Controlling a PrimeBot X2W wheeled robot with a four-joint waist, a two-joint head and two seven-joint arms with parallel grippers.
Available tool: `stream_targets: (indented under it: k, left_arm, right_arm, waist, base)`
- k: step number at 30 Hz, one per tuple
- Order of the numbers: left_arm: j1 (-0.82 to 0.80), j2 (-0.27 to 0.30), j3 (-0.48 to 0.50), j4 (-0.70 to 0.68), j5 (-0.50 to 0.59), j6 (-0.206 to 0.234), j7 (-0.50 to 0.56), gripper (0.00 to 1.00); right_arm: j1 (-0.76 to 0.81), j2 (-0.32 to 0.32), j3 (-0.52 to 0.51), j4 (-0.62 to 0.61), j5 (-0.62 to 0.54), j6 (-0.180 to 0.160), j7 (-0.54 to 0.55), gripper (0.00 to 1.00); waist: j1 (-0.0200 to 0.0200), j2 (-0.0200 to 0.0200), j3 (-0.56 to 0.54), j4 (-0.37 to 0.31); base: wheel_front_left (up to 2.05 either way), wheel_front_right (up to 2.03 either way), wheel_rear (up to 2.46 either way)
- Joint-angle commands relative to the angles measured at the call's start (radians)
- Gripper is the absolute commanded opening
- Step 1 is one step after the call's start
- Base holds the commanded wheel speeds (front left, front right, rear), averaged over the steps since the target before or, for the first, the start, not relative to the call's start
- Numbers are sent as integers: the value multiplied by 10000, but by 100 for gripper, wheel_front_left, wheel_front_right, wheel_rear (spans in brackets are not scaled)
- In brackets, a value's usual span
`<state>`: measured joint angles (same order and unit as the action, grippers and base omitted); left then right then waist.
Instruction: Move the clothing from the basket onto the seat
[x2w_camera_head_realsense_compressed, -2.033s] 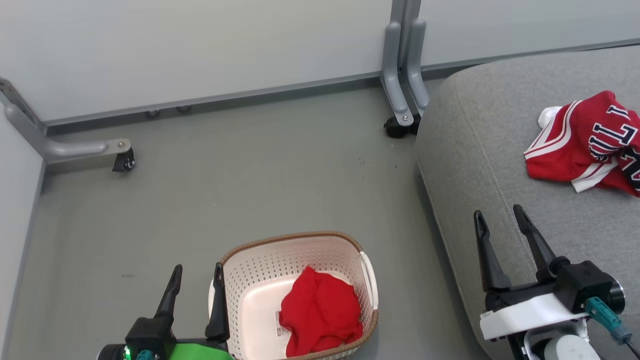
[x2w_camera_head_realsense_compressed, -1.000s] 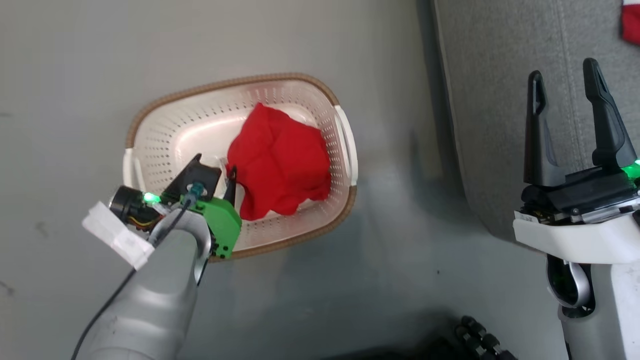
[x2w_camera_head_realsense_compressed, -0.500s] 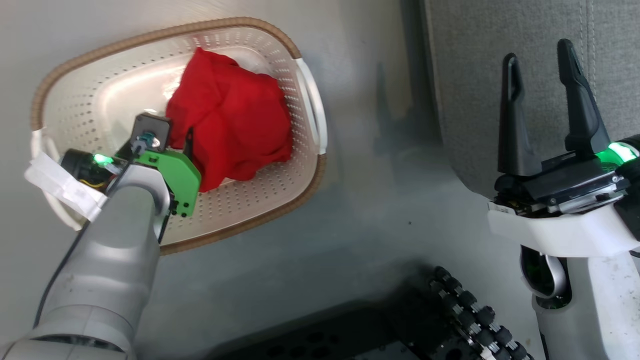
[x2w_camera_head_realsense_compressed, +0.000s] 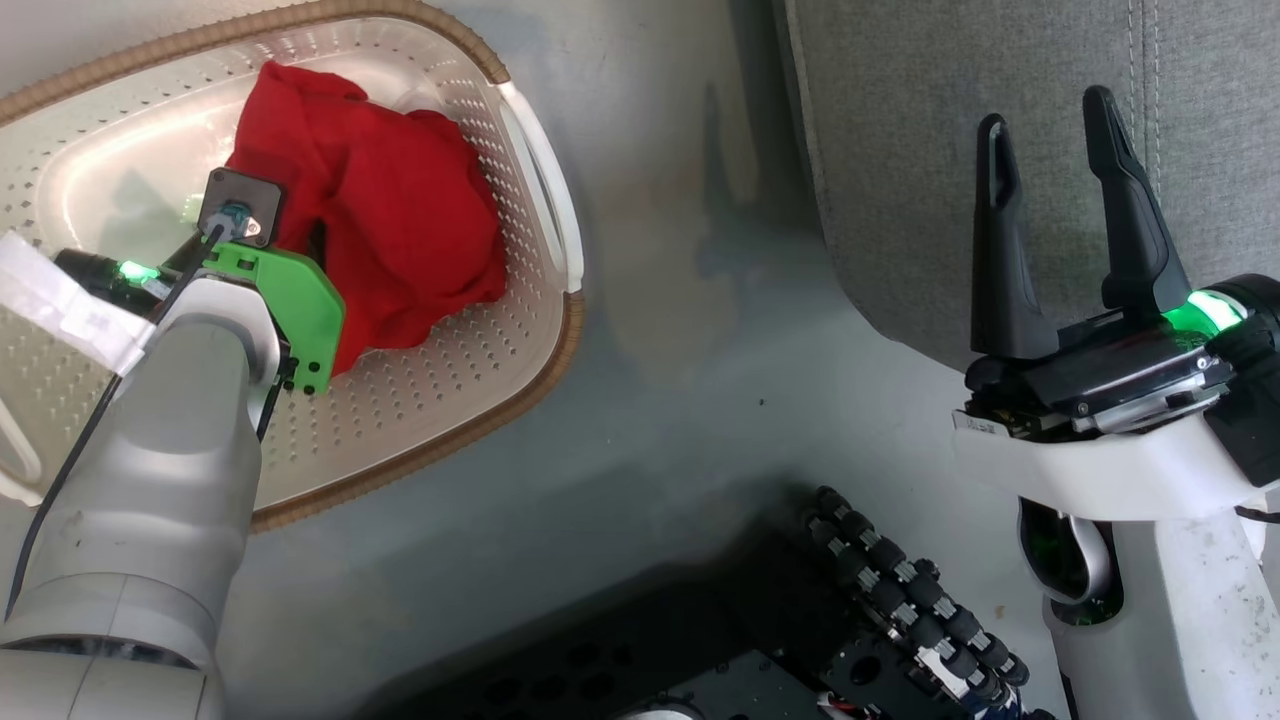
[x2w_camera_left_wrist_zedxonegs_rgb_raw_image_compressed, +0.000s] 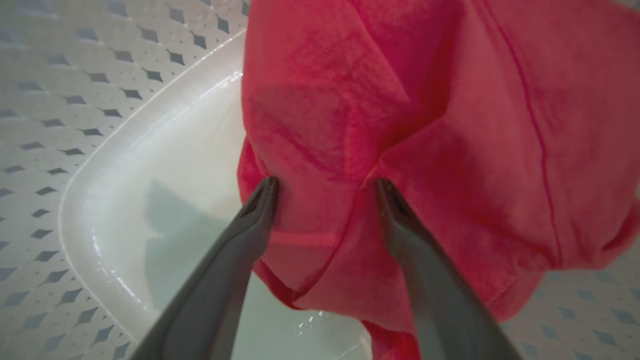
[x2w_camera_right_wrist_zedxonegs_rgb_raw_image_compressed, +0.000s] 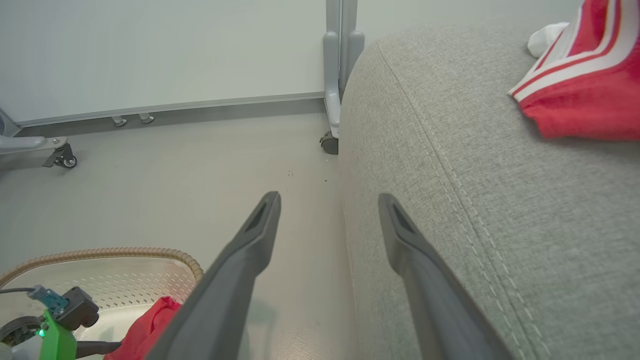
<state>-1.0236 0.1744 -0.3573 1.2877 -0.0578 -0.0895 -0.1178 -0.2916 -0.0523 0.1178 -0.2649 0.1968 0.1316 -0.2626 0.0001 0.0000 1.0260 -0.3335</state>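
At the left of the frame, the left gripper (x2w_camera_left_wrist_zedxonegs_rgb_raw_image_compressed: 325, 184), fingers spread, straddles a fold of the red shirt (x2w_camera_left_wrist_zedxonegs_rgb_raw_image_compressed: 450, 125) in the basket (x2w_camera_left_wrist_zedxonegs_rgb_raw_image_compressed: 100, 100); closing deep on the fold should secure it.

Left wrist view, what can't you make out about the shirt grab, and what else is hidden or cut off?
Left wrist view: fingers press into the shirt; folds hide how much cloth lies between them.
Head view: basket cut off by the left edge; the shirt covers part of its floor.
Right wrist view: jersey cut off by the top right corner.
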Motion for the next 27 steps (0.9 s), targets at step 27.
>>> stream_targets:
  k: [27]
  left_arm:
    - [-793, -576, -1115, 13, -20, -324, 3050, 100]
  right_arm:
    - [679, 23, 317, -589, -55, -17, -34, 100]
  waist:
    - [-1, 0, 549, 189]
  base:
    - [0, 0, 0]
